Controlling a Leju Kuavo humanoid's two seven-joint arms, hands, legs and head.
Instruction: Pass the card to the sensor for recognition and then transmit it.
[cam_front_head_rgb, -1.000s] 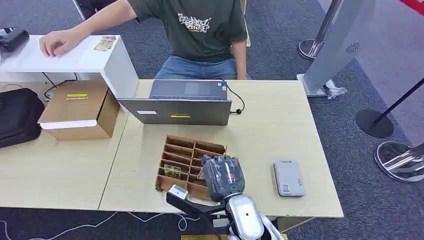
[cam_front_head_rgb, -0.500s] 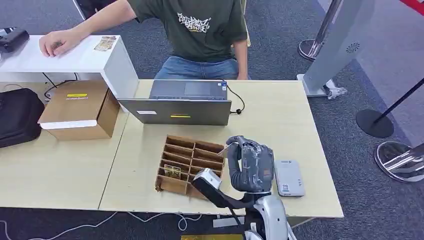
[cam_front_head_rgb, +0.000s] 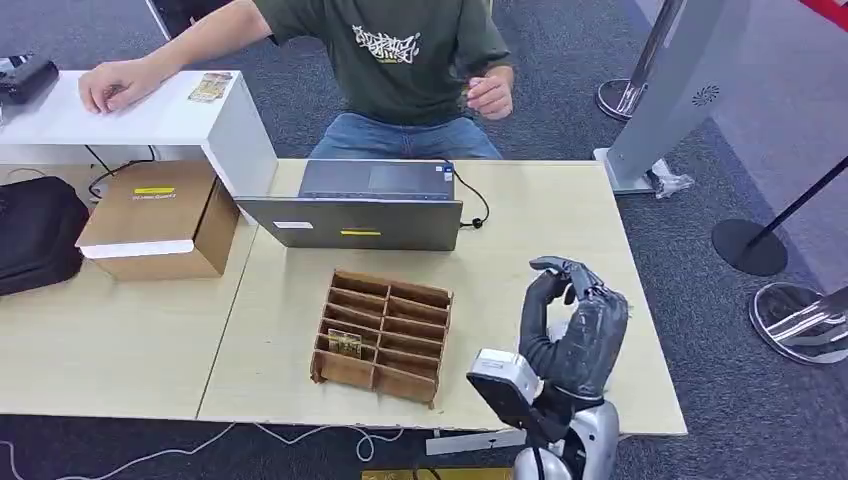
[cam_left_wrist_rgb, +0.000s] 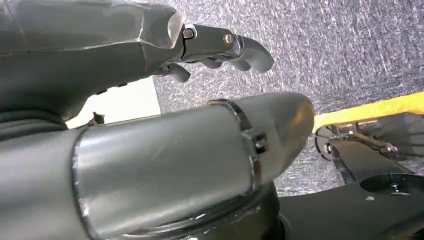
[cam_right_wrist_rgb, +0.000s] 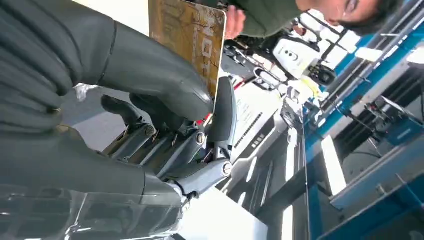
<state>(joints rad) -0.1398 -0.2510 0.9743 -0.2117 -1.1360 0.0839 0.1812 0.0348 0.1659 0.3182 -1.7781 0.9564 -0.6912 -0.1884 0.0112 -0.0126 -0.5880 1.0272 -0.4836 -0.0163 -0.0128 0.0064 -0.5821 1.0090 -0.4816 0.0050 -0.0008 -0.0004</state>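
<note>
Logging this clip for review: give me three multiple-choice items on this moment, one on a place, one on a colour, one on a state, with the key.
1. Where does the wooden divider box stand?
A. on the light wood table
B. on the floor
C. on the white shelf

2. What colour is the person's shirt?
A. red
B. dark green
C. white

3. What is the right hand doing?
A. hanging empty
B. holding a card
C. pressing the laptop

Key: 1 A, it sits before the laptop; 2 B, seen in the head view; 3 B, the right wrist view shows the card pinched.

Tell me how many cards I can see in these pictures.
3: one card pinched in the right hand, one card standing in the wooden organizer, one card on the white shelf. More may be hidden.
</note>
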